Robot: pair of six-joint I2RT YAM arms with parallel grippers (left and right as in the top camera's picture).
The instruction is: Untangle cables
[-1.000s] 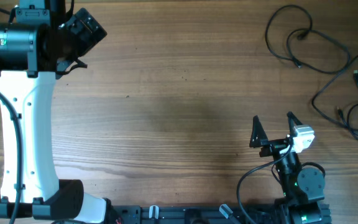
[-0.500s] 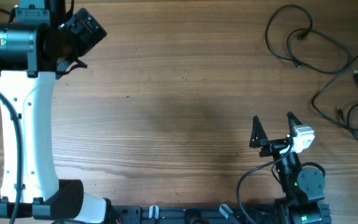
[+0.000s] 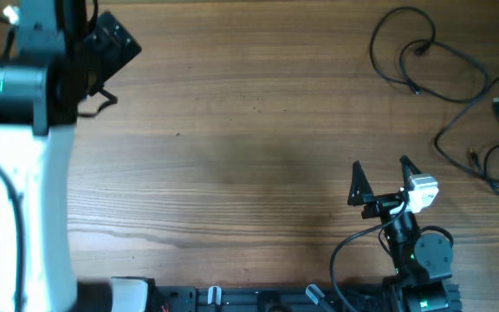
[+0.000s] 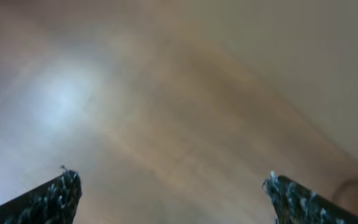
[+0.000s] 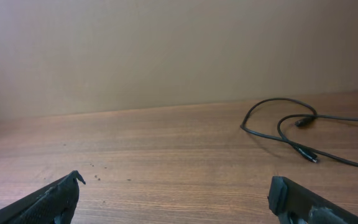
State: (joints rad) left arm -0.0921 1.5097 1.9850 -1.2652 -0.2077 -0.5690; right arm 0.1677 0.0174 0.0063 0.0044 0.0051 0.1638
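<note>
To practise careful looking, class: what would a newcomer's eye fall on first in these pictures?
The big white arm down the left side catches the eye first. Next come the thin black cables, lying in loose loops at the far right corner of the wooden table with nothing touching them. The right pincer stands open near the front edge, short of them.

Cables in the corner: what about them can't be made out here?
Overhead: the cables run off the right edge, so their number is unclear.
Overhead: the plug ends are too small to identify.
Right wrist: one loop shows; the edge cuts the rest.
Left wrist: blur smears everything.
</note>
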